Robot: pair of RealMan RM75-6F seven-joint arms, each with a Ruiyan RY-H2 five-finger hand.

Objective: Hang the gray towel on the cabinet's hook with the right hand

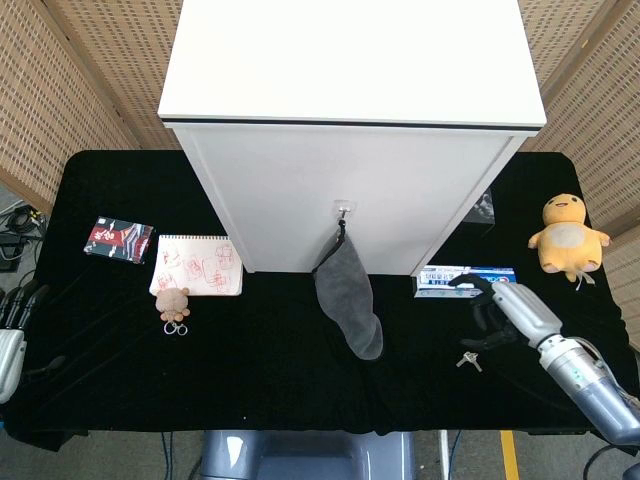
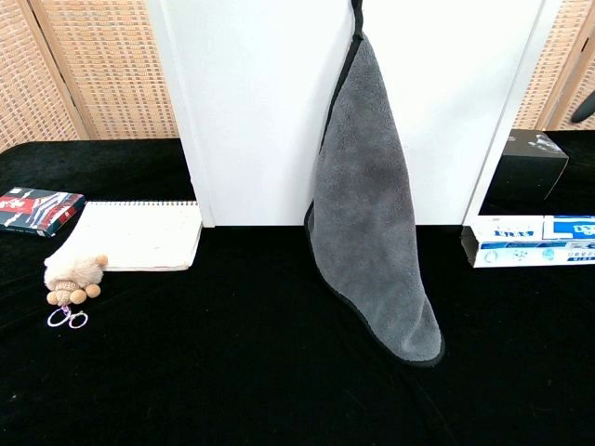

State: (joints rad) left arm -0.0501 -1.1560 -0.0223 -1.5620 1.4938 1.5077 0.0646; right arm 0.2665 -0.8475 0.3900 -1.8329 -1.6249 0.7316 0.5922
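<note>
Centre of the head view: gray towel [image 1: 347, 298] hanging from the hook [image 1: 343, 208] on the front of the white cabinet [image 1: 350, 130], loop over the hook, lower corner draped down onto the black surface [image 1: 270, 350]. In the chest view, same towel [image 2: 372, 232] filling the middle of the frame, flat against the cabinet front [image 2: 260, 102], tip resting on the cloth.

Lower right of the head view: right robot hand [image 1: 492, 315] well apart from the towel, holding nothing, fingers loosely curled with gaps between them, hovering over the surface just beside a small key [image 1: 468, 359]. Blue-and-white box [image 1: 466, 279] just above it, against the cabinet's lower right corner. Hand not clearly visible in the chest view.

Far left edge of the head view: left robot hand [image 1: 12, 318], only partly in frame, dark fingers pointing up; open, holding nothing.

Left of the cabinet: sketch pad with red drawings [image 1: 197, 266], a small plush keychain [image 1: 173, 303] just below it, a dark packet [image 1: 119, 239] further left. Right edge: yellow plush toy [image 1: 567, 233] on the surface. Dark box [image 2: 530, 164] behind the cabinet's right side in the chest view.
</note>
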